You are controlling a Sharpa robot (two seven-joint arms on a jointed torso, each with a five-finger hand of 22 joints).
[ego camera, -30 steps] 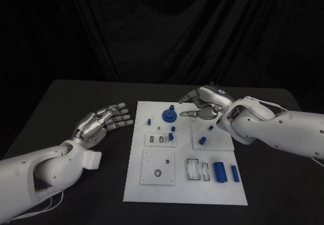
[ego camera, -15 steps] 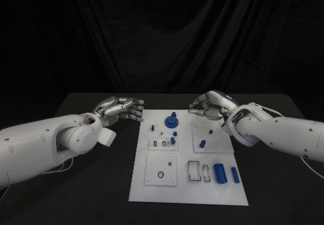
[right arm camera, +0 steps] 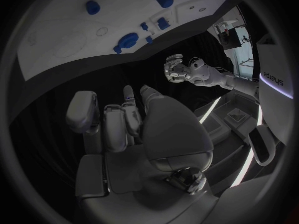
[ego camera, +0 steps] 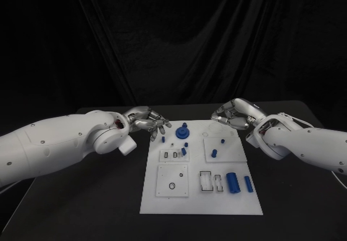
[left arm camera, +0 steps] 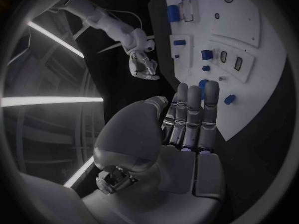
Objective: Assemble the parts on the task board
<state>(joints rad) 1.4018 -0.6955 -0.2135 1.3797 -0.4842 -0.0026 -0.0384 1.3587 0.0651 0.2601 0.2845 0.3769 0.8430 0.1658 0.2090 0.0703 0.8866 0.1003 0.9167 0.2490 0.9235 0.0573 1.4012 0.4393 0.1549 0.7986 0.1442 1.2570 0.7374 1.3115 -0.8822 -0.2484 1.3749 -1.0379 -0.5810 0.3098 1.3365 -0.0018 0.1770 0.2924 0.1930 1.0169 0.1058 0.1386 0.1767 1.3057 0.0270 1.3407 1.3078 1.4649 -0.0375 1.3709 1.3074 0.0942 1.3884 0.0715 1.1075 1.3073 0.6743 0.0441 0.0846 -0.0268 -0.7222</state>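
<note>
- The task board lay flat in the middle of the black worktop, between the two arms.
- The parts sat on the board: a round blue knob near the far edge, small blue pegs in the middle rows, and two blue cylinders lying near the right side of the near edge.
- The left robot hand hung at the far left corner of the board. In the left wrist view its fingers were straight and side by side, holding nothing.
- The right robot hand hovered above the far right corner of the board. Its fingers were curled inward; nothing showed between them.
- Handling, as a judgement: the parts looked like rigid moulded plastic, light, smooth and somewhat slippery. They appeared sturdy rather than fragile.
- The cylinders would roll if nudged; a pinch across the round sides at mid-length should hold them best.
- The pegs were small and would call for a fingertip pinch at the top end.
- The knob should be taken by its raised centre stem or across its rim.
- The board itself appeared stiff and was not seen to be clamped; side loads might shift it.
- Writing: no label on the board or the parts could be read. A short marking on a panel in the right wrist view was too small to make out.
</note>
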